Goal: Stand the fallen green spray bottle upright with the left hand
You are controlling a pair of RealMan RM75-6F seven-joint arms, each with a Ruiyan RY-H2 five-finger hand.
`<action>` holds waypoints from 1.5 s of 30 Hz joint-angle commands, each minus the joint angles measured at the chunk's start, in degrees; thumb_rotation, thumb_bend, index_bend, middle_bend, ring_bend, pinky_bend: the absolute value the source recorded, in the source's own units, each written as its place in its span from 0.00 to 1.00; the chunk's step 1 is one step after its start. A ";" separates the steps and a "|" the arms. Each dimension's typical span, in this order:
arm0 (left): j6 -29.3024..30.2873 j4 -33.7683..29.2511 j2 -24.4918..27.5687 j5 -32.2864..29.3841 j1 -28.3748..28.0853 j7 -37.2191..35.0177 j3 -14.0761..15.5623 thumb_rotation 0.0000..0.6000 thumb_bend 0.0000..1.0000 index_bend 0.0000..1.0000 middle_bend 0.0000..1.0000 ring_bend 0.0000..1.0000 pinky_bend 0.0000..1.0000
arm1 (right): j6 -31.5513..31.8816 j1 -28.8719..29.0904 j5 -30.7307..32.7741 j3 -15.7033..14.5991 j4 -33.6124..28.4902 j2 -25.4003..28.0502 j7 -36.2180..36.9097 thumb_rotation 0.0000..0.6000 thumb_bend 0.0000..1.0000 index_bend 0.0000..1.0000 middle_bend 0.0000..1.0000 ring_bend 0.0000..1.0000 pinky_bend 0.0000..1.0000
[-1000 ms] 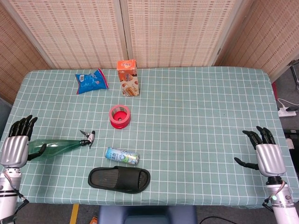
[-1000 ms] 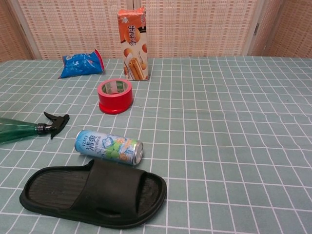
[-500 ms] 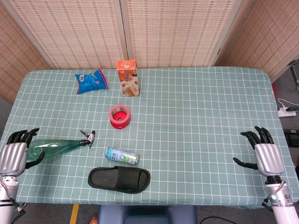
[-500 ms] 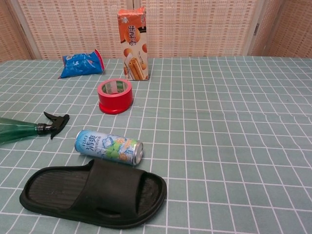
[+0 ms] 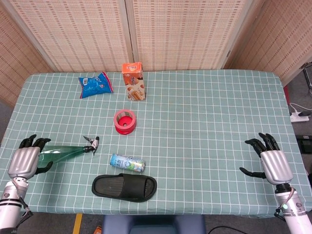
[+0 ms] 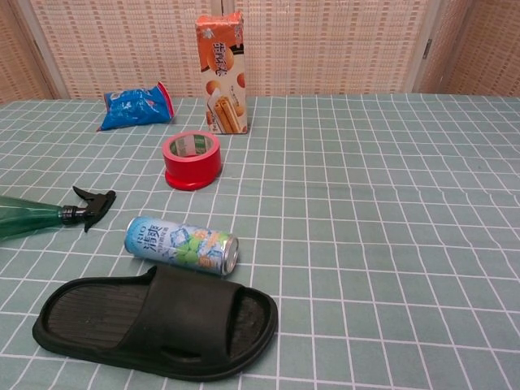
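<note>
The green spray bottle (image 5: 66, 152) lies on its side near the table's left edge, its black trigger head (image 5: 91, 144) pointing right; the chest view shows its body cut off at the left border. My left hand (image 5: 25, 161) hovers over the bottle's base end, fingers apart, holding nothing. At the table's right edge my right hand (image 5: 271, 162) stays open and empty. Neither hand shows in the chest view.
A drink can (image 5: 126, 163) lies on its side right of the bottle, with a black slipper (image 5: 125, 187) in front of it. A red tape roll (image 5: 125, 121), an orange carton (image 5: 134, 81) and a blue snack bag (image 5: 95, 85) sit farther back.
My left hand has moved down and to the right onto the bottle's base end. My right hand has shifted slightly left. The bottle has not moved.
</note>
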 commanded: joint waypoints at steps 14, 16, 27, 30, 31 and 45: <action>-0.58 2.18 -8.68 -25.06 -11.62 11.65 -3.00 1.00 0.32 0.09 0.20 0.03 0.06 | -0.79 0.25 1.09 -0.15 -0.58 0.54 0.91 1.00 0.00 0.26 0.23 0.06 0.06; -0.85 2.79 -9.33 -25.86 -12.13 10.90 -3.31 1.00 0.32 0.08 0.21 0.04 0.06 | -0.83 0.25 1.18 -0.15 -0.66 0.64 1.28 1.00 0.00 0.26 0.23 0.06 0.06; -2.72 7.39 -12.23 -27.50 -14.40 9.03 -2.83 1.00 0.32 0.08 0.23 0.06 0.07 | -1.12 0.38 1.52 -0.18 -0.81 0.81 1.65 1.00 0.00 0.27 0.23 0.06 0.06; -3.18 8.26 -12.57 -28.11 -14.96 8.91 -2.60 1.00 0.32 0.08 0.23 0.06 0.07 | -1.20 0.40 1.77 -0.16 -1.01 0.79 1.24 1.00 0.00 0.27 0.23 0.06 0.06; -3.33 8.44 -12.61 -28.21 -15.08 8.60 -2.72 1.00 0.32 0.08 0.23 0.06 0.07 | -1.22 0.41 1.83 -0.14 -1.07 0.78 1.15 1.00 0.00 0.27 0.23 0.06 0.06; -1.72 7.83 -14.07 -23.13 -15.19 3.50 -2.87 1.00 0.32 0.16 0.29 0.13 0.10 | -1.09 0.36 2.43 0.12 -1.30 0.77 2.36 1.00 0.00 0.29 0.23 0.06 0.06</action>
